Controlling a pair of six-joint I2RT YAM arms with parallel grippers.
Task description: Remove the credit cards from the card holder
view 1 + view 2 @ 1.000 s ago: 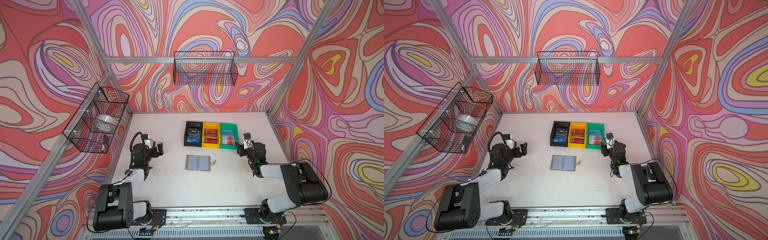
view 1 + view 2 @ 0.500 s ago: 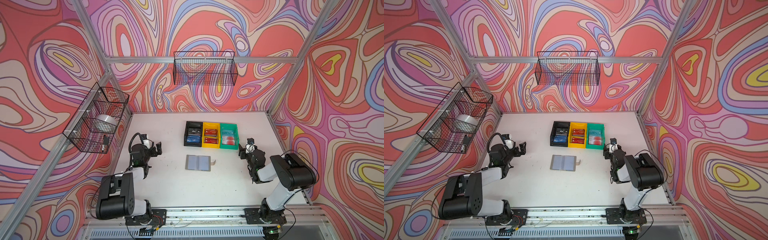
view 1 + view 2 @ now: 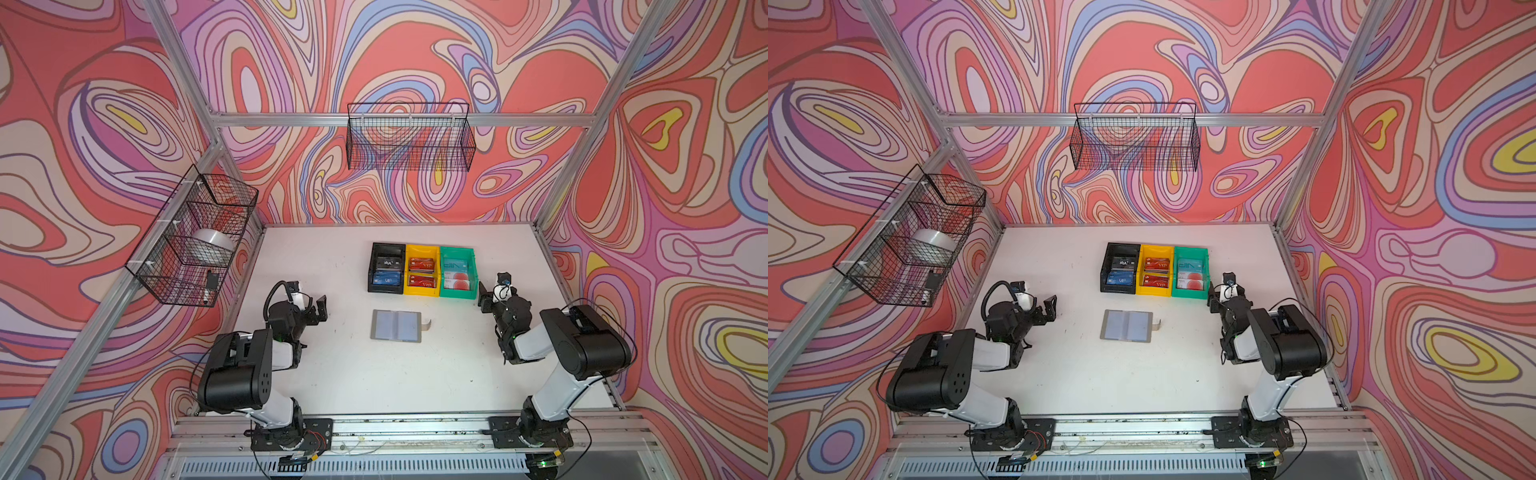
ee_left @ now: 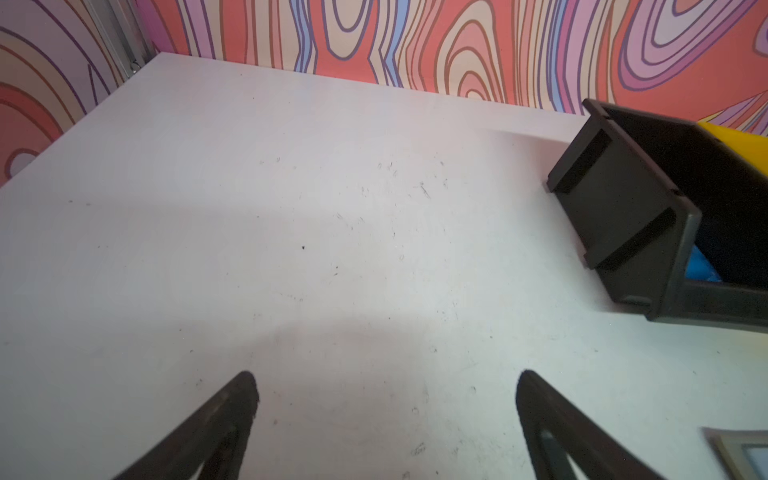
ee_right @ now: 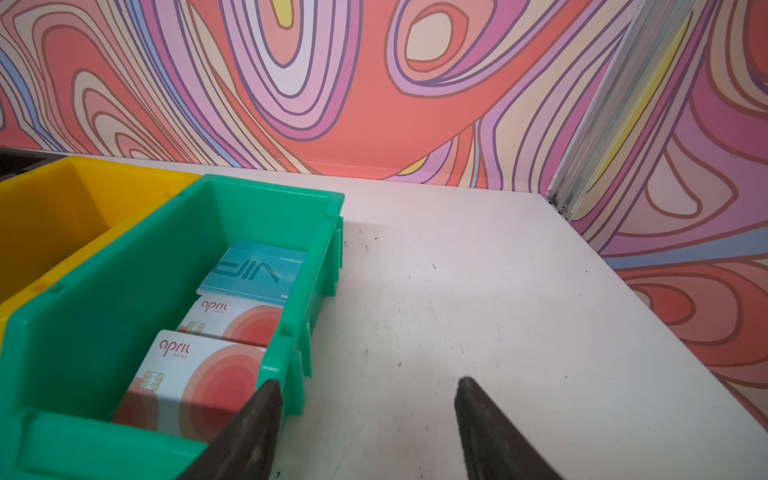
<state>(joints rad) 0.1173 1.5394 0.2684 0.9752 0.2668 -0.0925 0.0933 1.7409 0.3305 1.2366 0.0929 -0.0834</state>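
My left gripper (image 4: 386, 384) and right gripper (image 5: 368, 388) hang spread and empty, the card holder (image 3: 396, 331) lies open between them looking bare, the credit cards (image 3: 422, 281) sit in the bins (image 3: 422, 248): I judge only a check remains.

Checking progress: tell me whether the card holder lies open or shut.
Open: the card holder lies spread flat on the table, both sleeve pages facing up.

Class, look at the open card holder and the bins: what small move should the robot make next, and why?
Probably just park both arms: the card holder lies open, its pockets look empty, the cards sit in the bins, and the left hand and right hand are open, holding nothing.
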